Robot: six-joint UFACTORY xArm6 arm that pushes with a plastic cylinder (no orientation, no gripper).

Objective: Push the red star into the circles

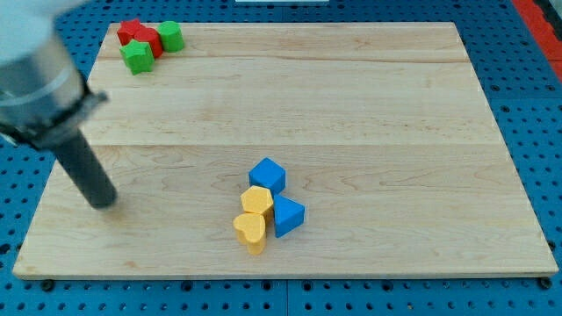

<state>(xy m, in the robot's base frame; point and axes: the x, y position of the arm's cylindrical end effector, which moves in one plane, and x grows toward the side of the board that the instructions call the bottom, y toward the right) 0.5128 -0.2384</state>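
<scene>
Red blocks (138,35) sit at the board's top-left corner; which one is the star I cannot make out. A green star-like block (136,56) lies just below them and a green round block (170,37) touches them on the right. My tip (104,202) rests on the board at the view's left, far below this cluster and well left of the blue and yellow blocks. No block touches the tip.
Near the board's bottom middle sit a blue cube (267,175), a blue triangular block (287,215), a yellow block (256,201) and a yellow heart (250,231), all bunched together. The wooden board (395,132) lies on a blue pegboard.
</scene>
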